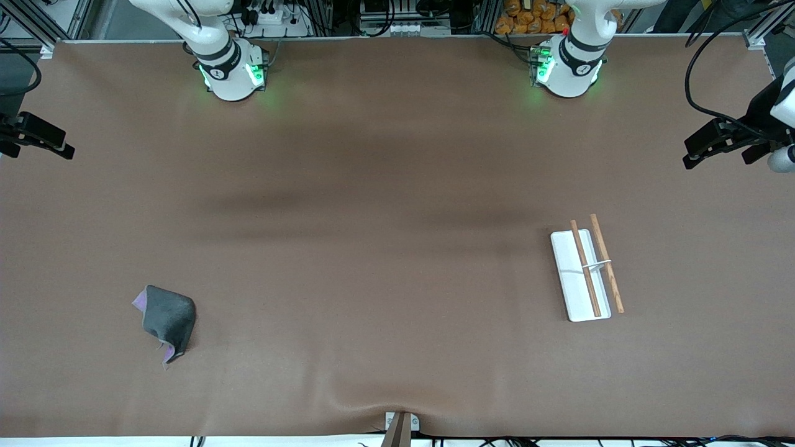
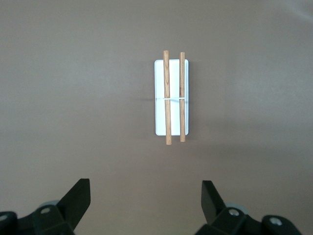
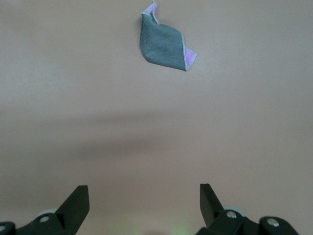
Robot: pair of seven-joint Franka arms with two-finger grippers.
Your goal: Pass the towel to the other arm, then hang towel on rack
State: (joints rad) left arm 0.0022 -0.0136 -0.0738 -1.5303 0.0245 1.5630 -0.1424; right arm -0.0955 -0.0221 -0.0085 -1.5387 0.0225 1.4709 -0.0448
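Towel point(image 1: 168, 320) crumpled on table, farther from me, right arm's end. Rack point(image 1: 584, 271) nearer, left arm's end. Right gripper point(image 3: 144, 205) and left gripper point(image 2: 145, 203) released, high, empty. I fear a loose-fold pinch slipping at handover.

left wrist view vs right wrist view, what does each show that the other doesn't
Only the left wrist view shows the rack, a white tray with two wooden rods lying along it, joined by a small white crosspiece. Only the right wrist view shows the towel, crumpled, grey side up with purple edges peeking out. Both share the bare brown table and an open gripper with nothing in its jaws: the left gripper and the right gripper.
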